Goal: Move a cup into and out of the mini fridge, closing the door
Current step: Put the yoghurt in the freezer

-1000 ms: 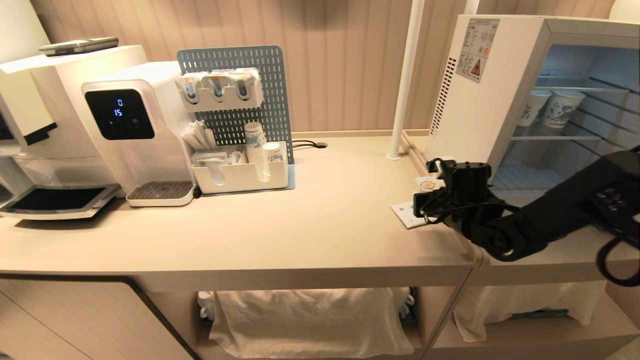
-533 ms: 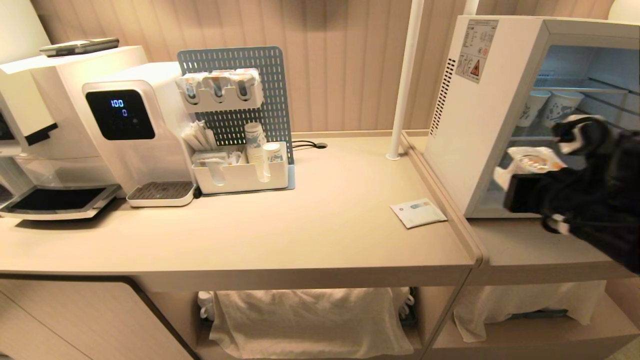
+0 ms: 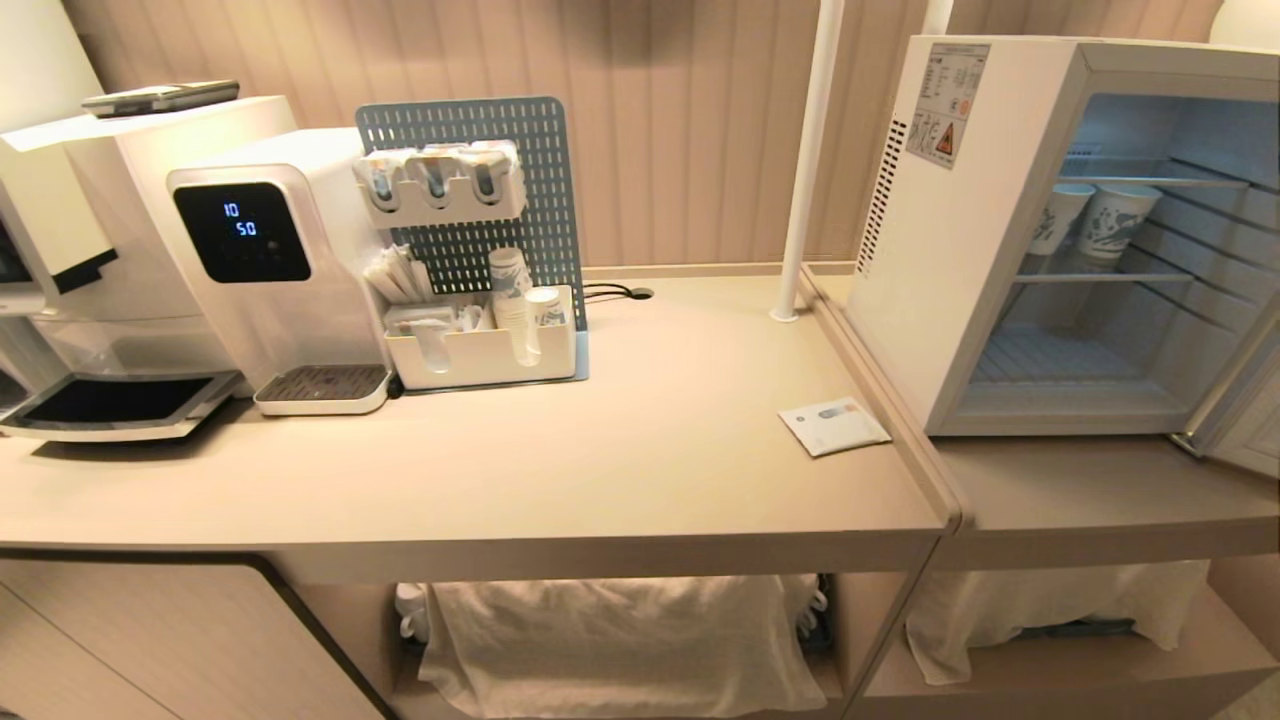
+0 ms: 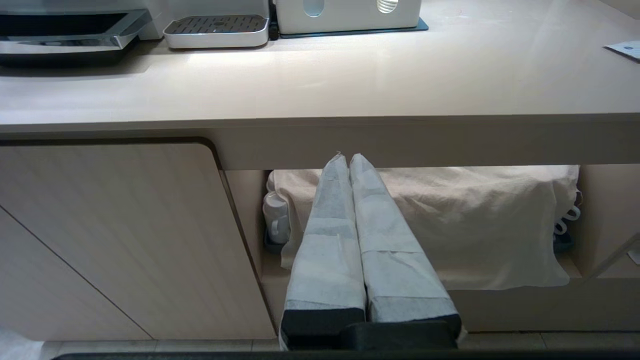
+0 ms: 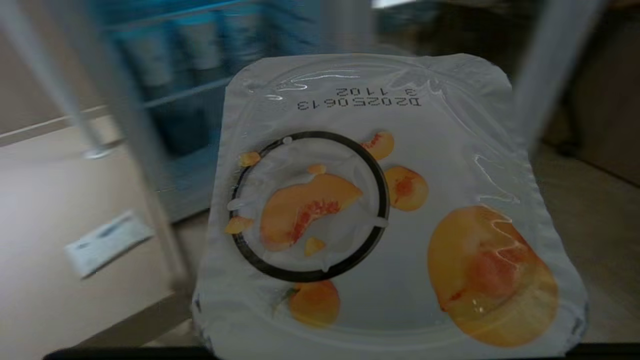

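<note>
Right hand out of head view, part-closed on the cup (image 5: 390,210), foil lid facing its wrist camera, likely for carrying level. Beyond: mini fridge (image 3: 960,230), door (image 3: 1245,420) swung open to receive it. Left hand (image 4: 349,165) shut, empty, parked below desk (image 3: 600,470) edge.

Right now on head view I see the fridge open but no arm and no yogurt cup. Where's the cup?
Observer: Right wrist view: the yogurt cup fills the frame with its peach-print foil lid towards the camera. The right tool is carrying it.
Operator: Inside the fridge?
Observer: No. The mini fridge and its shelves show beyond the lid, so the cup is out in front.
Operator: Left arm?
Observer: Left wrist view: the left tool is shut and empty, low in front of the cloth under the counter.
</note>
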Robot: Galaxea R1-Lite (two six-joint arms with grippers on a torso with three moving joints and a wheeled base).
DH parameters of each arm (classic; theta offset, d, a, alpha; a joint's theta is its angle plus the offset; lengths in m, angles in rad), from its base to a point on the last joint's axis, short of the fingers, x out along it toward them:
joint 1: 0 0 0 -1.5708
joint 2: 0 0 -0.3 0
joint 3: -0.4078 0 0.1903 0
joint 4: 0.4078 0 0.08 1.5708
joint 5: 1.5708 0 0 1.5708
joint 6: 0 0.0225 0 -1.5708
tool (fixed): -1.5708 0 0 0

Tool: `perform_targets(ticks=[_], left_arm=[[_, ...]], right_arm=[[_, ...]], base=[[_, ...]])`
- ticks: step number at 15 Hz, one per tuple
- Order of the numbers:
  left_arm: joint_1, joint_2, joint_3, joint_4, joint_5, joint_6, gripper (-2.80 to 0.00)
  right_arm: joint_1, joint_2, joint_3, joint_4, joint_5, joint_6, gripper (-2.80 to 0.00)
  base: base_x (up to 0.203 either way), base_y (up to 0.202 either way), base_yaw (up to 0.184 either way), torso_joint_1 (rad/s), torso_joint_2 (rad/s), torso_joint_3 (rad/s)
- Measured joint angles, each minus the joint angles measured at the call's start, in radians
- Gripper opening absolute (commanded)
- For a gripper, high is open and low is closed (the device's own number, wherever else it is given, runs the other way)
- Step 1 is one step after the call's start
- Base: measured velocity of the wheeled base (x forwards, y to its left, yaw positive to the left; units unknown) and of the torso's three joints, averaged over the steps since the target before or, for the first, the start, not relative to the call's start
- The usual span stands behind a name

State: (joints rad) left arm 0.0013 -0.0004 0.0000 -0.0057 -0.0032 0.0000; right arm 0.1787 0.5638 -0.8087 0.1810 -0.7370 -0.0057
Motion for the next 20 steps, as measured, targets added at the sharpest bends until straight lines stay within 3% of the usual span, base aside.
perform_targets(ticks=[1, 3, 6, 9, 13, 15, 20], left_arm=[[0.000, 0.000, 0.000, 0.000, 0.000, -0.001, -2.80], [0.000, 0.000, 0.000, -0.001, 0.001, -0.004, -2.80], [0.000, 0.000, 0.000, -0.001, 0.000, -0.002, -2.80], [0.000, 0.000, 0.000, -0.001, 0.000, -0.003, -2.80], [0.000, 0.000, 0.000, -0.001, 0.000, -0.002, -2.80], [0.000, 0.000, 0.000, -0.001, 0.000, -0.002, -2.80], [0.000, 0.000, 0.000, 0.000, -0.001, 0.000, -2.80]], right_arm=[[-0.064, -0.075, -0.010, 0.077, -0.002, -0.013, -2.80], [-0.148, -0.220, 0.012, 0.172, 0.073, -0.029, -2.80], [-0.175, -0.415, 0.133, 0.216, 0.295, -0.025, -2.80], [-0.179, -0.519, 0.370, 0.108, 0.508, 0.043, -2.80], [-0.179, -0.558, 0.730, -0.193, 0.651, 0.033, -2.80], [-0.179, -0.563, 0.788, -0.186, 0.717, 0.026, -2.80], [-0.177, -0.564, 0.797, -0.141, 0.731, -0.005, -2.80]], base=[[0.000, 0.000, 0.000, 0.000, 0.00, 0.000], [0.000, 0.000, 0.000, 0.000, 0.00, 0.000], [0.000, 0.000, 0.000, 0.000, 0.00, 0.000], [0.000, 0.000, 0.000, 0.000, 0.00, 0.000], [0.000, 0.000, 0.000, 0.000, 0.00, 0.000], [0.000, 0.000, 0.000, 0.000, 0.00, 0.000], [0.000, 0.000, 0.000, 0.000, 0.00, 0.000]])
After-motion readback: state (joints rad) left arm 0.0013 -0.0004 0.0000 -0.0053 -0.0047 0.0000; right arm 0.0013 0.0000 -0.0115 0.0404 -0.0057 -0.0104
